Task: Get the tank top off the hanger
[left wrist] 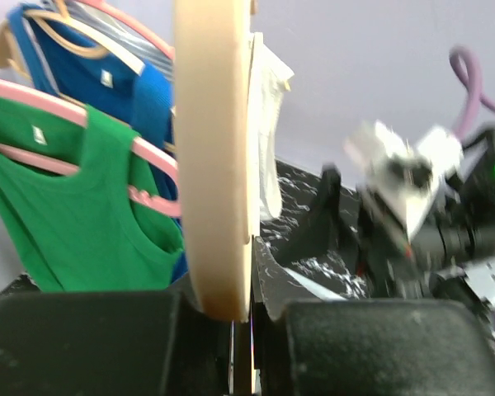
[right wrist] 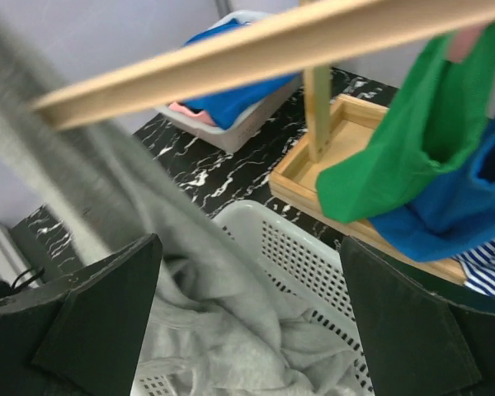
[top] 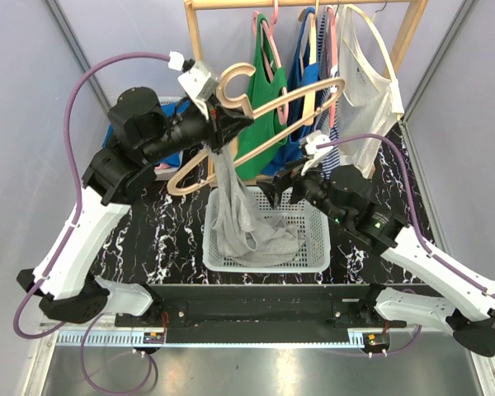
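We saw the left gripper (left wrist: pixel 239 330) clamped on a pale wooden hanger (left wrist: pixel 210 165), lifting it tilted above the black marbled table (top: pixel 177 231). From the hanger a grey tank top (top: pixel 229 186) hung down in a long twist, with its lower part heaped inside a white basket (top: pixel 315 252). The right gripper (top: pixel 282 191) hovered over the middle of the basket's back edge with its fingers spread wide apart. We could not tell for sure whether it touched the cloth. Behind them stood a wooden rack (top: pixel 193 33) carrying a green top (left wrist: pixel 74 214) among other garments.
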### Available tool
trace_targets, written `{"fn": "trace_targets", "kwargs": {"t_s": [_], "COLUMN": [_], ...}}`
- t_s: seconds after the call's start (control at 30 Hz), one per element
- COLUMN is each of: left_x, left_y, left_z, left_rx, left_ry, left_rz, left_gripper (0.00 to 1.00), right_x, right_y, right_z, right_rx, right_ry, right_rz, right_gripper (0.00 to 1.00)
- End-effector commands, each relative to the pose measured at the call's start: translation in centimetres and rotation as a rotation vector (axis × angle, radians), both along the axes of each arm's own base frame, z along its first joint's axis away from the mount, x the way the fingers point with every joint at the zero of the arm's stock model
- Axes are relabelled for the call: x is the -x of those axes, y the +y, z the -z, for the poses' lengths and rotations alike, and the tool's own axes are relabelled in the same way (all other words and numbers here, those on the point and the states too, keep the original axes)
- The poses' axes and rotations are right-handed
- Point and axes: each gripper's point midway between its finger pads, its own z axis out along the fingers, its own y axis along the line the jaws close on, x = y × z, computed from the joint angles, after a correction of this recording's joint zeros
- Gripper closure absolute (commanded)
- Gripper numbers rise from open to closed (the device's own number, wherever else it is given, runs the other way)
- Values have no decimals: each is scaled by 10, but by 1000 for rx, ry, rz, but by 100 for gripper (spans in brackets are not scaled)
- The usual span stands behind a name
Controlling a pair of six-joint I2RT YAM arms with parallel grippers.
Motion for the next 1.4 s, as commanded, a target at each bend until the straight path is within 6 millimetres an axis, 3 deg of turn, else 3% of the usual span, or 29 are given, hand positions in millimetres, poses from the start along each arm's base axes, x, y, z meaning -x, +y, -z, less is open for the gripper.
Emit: {"fn": "trace_targets", "kwargs": {"t_s": [0.0, 0.17, 0.2, 0.47, 0.73, 0.83, 0.87, 0.9, 0.97, 1.17, 1.37], "left_x": [-13, -12, -11, -1, 4, 2, 0, -1, -4, -12, -17], "left_y": [7, -3, -5, -4, -3, -4, -6, -5, -6, -7, -10], "left_z": [-52, -39, -38, -46, -56, -56, -56, -56, -58, -66, -67], "left_rx": [116, 100, 100, 133, 170, 170, 172, 174, 175, 179, 182], "left_ry": [-104, -79, -78, -75, -60, -62, -63, -63, -70, -99, -108], "left_rz": [-85, -70, -67, -50, -36, -41, -42, -48, -56, -82, -86], "left_gripper": [100, 100, 100, 100, 100, 100, 100, 100, 100, 100, 100], "right_x": [25, 40, 42, 22, 17, 19, 23, 22, 25, 41, 54], "right_y": [29, 61, 68, 86, 103, 113, 122, 125, 135, 157, 163], "right_z": [-49, -61, -56, -54, -33, -26, -18, -27, -16, -9, -8], "right_rx": [-89, -109, -91, -85, -71, -40, -17, -18, 34, 88, 110], "right_ry": [-141, -247, -272, -334, -288, -267, -251, -253, -236, -270, -309], "right_rz": [-149, -223, -236, -180, -204, -217, -235, -220, -234, -253, -253], "right_gripper": [0, 0, 0, 0, 0, 13, 26, 34, 47, 51, 59]}}
